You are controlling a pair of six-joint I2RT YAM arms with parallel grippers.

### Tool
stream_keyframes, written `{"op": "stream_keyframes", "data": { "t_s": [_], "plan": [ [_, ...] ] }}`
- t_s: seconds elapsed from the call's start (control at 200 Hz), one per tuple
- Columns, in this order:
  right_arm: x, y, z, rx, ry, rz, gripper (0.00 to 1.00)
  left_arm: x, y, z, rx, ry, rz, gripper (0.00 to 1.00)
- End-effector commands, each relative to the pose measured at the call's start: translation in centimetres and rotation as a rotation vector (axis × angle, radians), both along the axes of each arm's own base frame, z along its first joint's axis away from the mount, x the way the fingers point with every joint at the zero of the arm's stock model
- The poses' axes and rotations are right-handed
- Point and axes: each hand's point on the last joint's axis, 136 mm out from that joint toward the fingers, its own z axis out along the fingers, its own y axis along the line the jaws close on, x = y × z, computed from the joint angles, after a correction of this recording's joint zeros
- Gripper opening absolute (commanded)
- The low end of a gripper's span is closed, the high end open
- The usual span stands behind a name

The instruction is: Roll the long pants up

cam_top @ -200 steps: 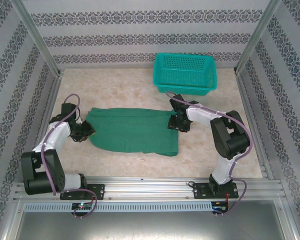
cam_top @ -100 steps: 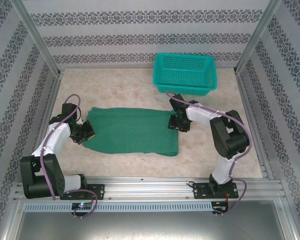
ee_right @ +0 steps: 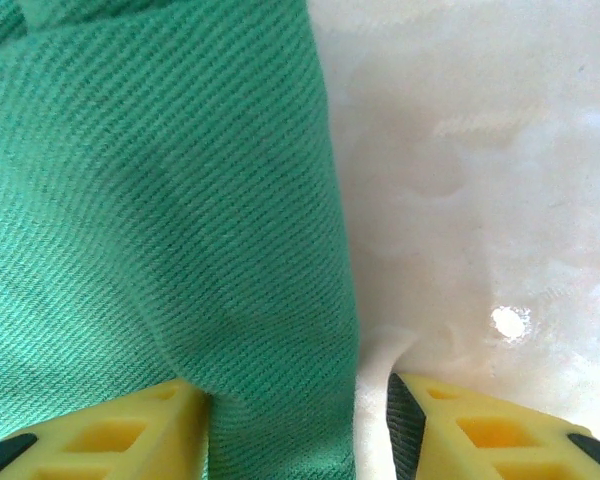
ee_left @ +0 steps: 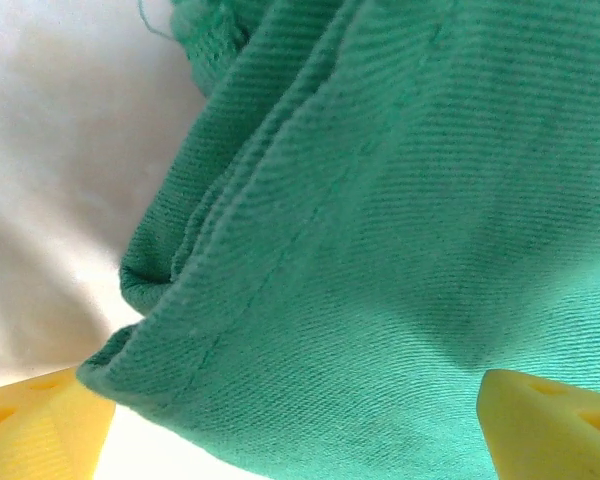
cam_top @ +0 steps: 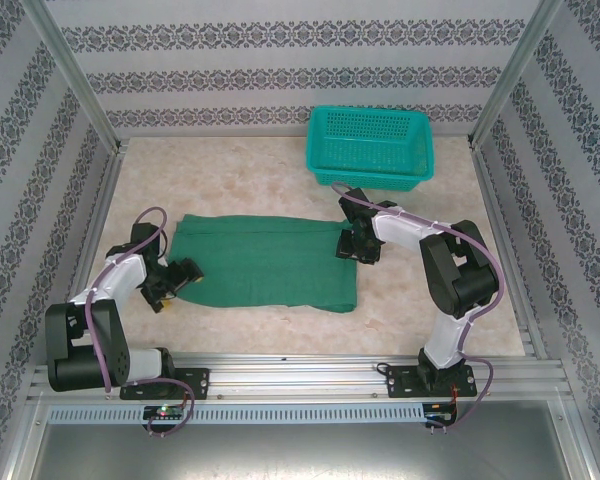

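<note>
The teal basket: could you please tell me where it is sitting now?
In the top external view, the teal basket sits at the far side of the table, right of centre, just beyond the right gripper, which is at the long pants' right edge.

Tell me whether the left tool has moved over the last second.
Yes. The left tool slid nearer the front rail and slightly rightward, at the long pants' left end.

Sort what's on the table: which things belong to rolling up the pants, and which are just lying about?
Belongs to the job:
- pants, spread flat
- left gripper, at their left end
- right gripper, at their right edge

Lying about:
- basket, at the far side, apart from the pants
</note>
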Motion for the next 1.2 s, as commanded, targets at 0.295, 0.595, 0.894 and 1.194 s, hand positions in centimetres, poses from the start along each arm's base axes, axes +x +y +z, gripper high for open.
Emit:
{"op": "stream_keyframes", "data": {
  "t_s": [0.295, 0.595, 0.894, 1.194],
  "plan": [
    [-1.1, 1.1, -2.0, 0.032, 0.062, 0.010, 0.51, 0.4, 0.6, -0.4, 0.041, -0.006, 0.003, 0.00],
    [-0.7, 1.0, -2.0, 0.026, 0.055, 0.001, 0.51, 1.7, 0.7, 5.0, 0.057, -0.142, 0.010, 0.00],
    [-0.5, 1.6, -2.4, 0.050, 0.064, 0.007, 0.51, 0.2, 1.3, 3.4, 0.086, -0.071, 0.063, 0.48],
    [-0.9, 1.4, -2.9, 0.046, 0.084, 0.011, 0.51, -0.2, 2.8, 1.9, 0.172, -0.069, 0.093, 0.92]
  ]
}}
